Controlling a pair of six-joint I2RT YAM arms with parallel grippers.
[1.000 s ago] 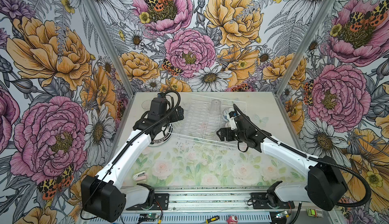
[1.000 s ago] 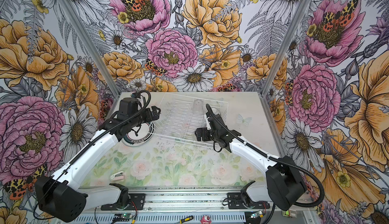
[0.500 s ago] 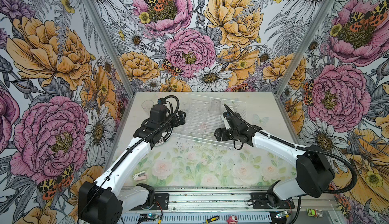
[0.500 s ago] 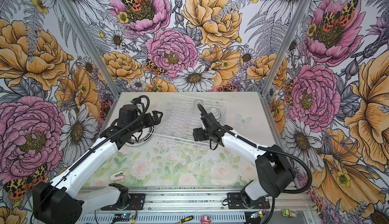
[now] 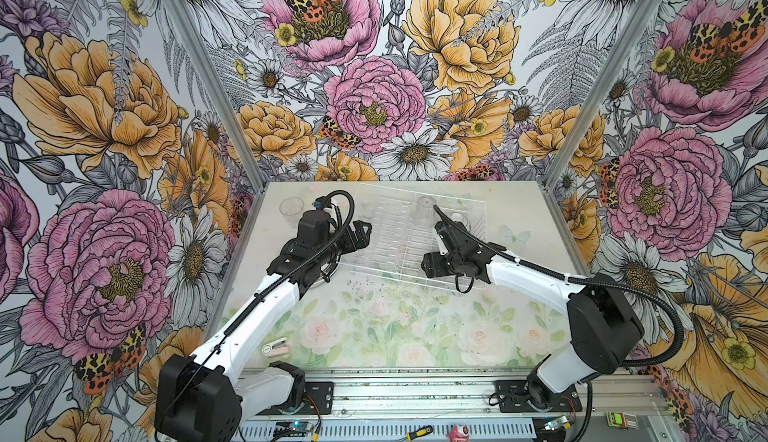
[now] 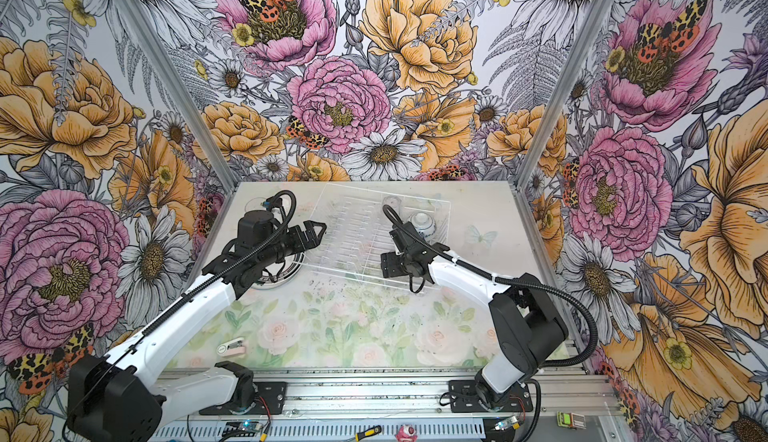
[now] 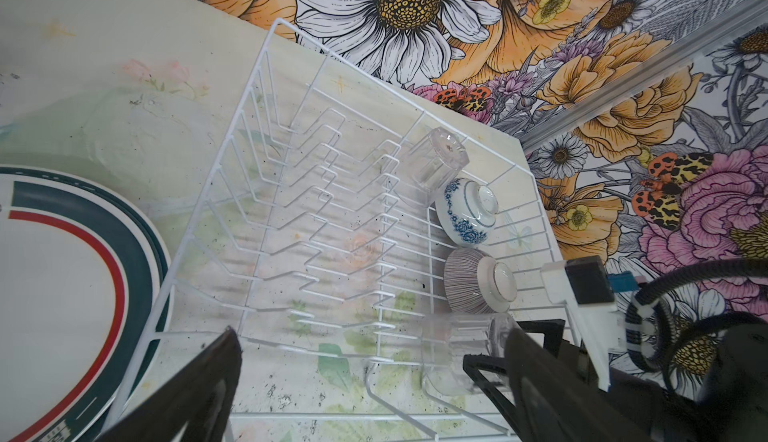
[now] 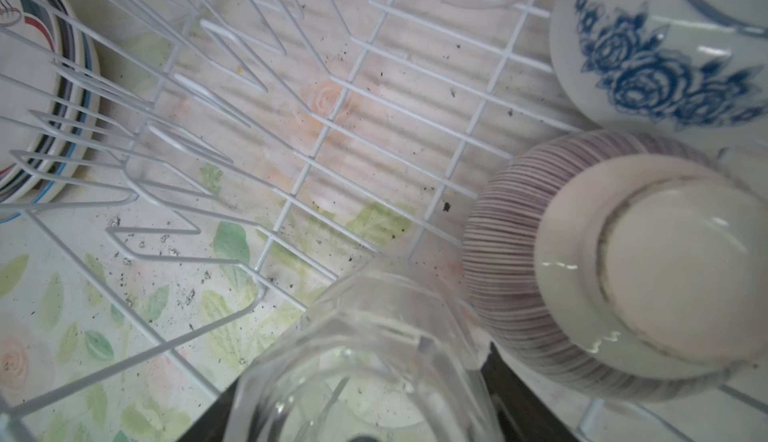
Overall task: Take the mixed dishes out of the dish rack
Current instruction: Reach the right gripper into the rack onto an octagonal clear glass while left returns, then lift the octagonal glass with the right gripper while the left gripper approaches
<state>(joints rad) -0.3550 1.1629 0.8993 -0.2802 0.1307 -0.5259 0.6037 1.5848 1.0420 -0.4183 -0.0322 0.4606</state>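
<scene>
Right gripper (image 8: 357, 415) now straddles clear tumbler (image 8: 365, 336) in dish rack (image 7: 422, 112), jaws narrowing (firm hold? cannot tell); striped bowl (image 8: 511, 261) just beside. Left gripper (image 5: 360, 231) gapes, empty. Lift-out likely next.

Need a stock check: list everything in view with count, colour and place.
dish rack: one, white wire, far middle of table.
tumblers: three, clear; two in the rack, one on the table at far left.
small bowls: two, upside down in the rack; one blue-flowered, one grey-striped.
plates: a stack, count unclear, white, dark rims, left of the rack.
screwdriver: one, yellow and black, front rail.
left fingers: black, open, at the rack's left edge.
right fingers: black, either side of a rack tumbler.
</scene>
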